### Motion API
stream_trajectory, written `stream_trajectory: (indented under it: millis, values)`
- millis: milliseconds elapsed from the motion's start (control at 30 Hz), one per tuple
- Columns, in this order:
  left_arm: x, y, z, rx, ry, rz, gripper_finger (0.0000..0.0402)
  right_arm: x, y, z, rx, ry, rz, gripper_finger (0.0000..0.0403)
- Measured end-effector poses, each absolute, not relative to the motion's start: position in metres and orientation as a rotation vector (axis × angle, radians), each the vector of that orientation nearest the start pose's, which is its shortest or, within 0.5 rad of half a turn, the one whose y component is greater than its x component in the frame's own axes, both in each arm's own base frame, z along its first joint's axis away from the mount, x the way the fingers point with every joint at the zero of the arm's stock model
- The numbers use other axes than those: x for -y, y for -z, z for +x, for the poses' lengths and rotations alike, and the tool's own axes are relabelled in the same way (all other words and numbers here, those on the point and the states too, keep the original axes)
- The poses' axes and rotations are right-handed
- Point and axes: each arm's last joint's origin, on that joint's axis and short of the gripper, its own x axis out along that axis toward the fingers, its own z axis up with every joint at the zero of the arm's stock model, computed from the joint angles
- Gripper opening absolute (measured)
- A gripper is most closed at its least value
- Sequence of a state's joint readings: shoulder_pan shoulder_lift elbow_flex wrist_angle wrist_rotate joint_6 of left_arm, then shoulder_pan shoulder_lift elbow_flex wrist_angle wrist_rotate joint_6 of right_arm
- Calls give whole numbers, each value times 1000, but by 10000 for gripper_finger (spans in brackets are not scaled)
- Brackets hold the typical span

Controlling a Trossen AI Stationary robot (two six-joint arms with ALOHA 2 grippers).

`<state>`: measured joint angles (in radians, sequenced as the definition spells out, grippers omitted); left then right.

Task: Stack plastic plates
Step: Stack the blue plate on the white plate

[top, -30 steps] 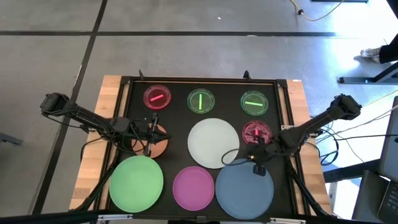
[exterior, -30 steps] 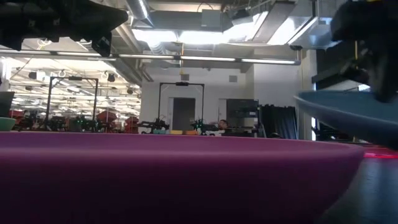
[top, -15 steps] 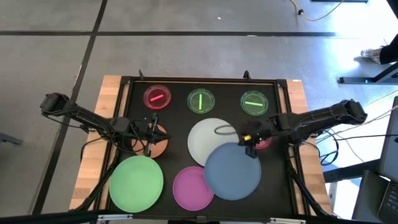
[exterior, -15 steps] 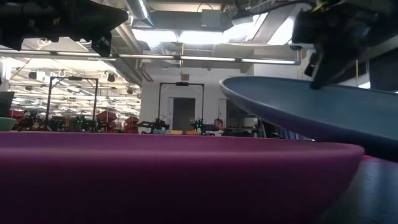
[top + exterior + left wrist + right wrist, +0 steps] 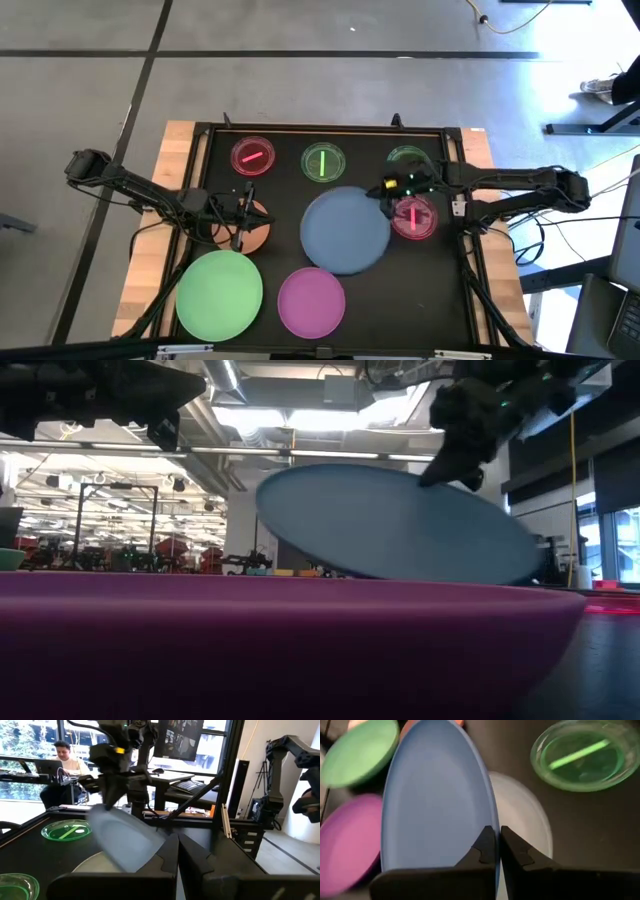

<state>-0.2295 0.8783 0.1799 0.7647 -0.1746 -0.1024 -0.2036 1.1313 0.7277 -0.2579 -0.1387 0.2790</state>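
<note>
My right gripper [image 5: 385, 190] is shut on the blue plate [image 5: 345, 230] and holds it in the air over the white plate [image 5: 525, 815], which the high view shows almost wholly covered. In the low view the blue plate [image 5: 390, 525] is tilted. The green plate [image 5: 220, 293] and the magenta plate [image 5: 310, 300] lie flat near the table's near edge. My left gripper [image 5: 247, 210] is shut and empty above the orange plate [image 5: 258, 235]. Small red dishes [image 5: 252, 155] [image 5: 413, 217] and green dishes [image 5: 323, 162] [image 5: 407, 157] lie flat on the mat. My right gripper pinches the blue plate's rim [image 5: 492, 827] between its two fingers, at the plate's far right edge. The fingers come from the table's right side, slanting down. The plate is lifted clear and tilted, hanging over the white plate.
A black mat with a raised frame [image 5: 330, 128] covers the wooden table. The green dish at the far right is partly hidden under my right arm [image 5: 500, 185]. A person sits at a desk [image 5: 62, 752] in the room beyond.
My right gripper has carried the blue plate from the table's near right corner up and toward the far left, from beside the magenta plate to above the white plate. The plate has lifted clear and tipped. The red dish on the right has come back into sight.
</note>
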Motion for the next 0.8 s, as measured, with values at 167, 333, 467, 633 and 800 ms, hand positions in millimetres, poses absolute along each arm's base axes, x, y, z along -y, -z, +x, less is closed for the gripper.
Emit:
stream_trajectory:
  millis: [167, 333, 467, 633, 800]
  values:
    - [35, -202, 170, 63, 57, -116, 3, 59, -233, 235, -645, 211, 406, 1]
    - [35, -202, 170, 70, 57, -117, 3, 66, -218, 239, -723, 234, 433, 1]
    - [35, -202, 170, 70, 57, -117, 3, 67, -207, 245, -768, 245, 436, 1]
    - [35, -202, 170, 70, 57, -118, 3, 70, -186, 252, -854, 257, 419, 1]
    - [35, -202, 170, 70, 57, -118, 3, 72, -169, 258, -920, 280, 393, 1]
